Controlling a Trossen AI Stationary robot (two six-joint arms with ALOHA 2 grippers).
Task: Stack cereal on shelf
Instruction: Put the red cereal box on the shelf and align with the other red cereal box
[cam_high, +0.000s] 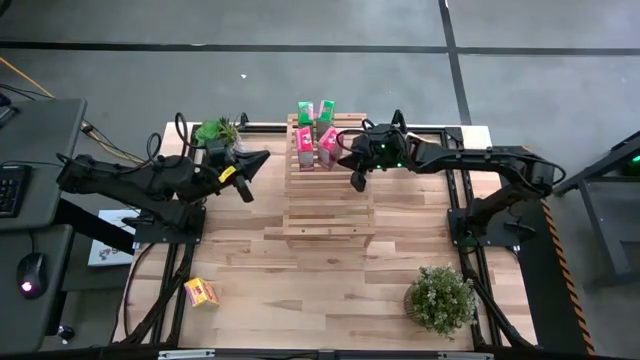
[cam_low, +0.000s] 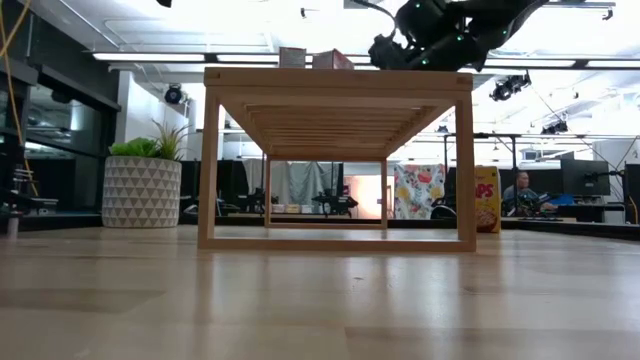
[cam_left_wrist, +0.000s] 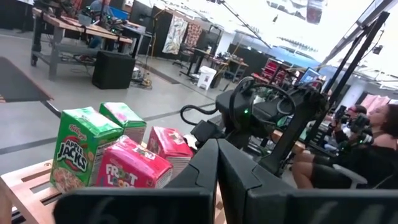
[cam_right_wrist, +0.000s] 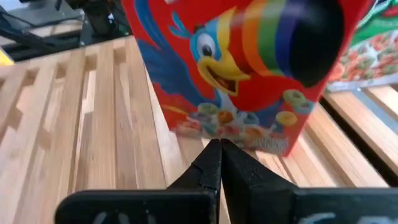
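Hovering over the shelf (cam_high: 328, 190), clenched right end effector (cam_high: 357, 182) near a pink-red cereal box (cam_high: 327, 147); left end effector (cam_high: 246, 192) clenched beside.

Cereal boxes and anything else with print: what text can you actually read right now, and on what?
"Kellogg's APPLE JACKS": front of the green box on the shelf.
"FROOT LOOPS": pink-red box beside it; the last letters are cut off.
"PS": yellow box standing past the shelf, the rest hidden by the post.
Red toucan box: small print too blurred to read.
Yellow box on the table: too small to read.
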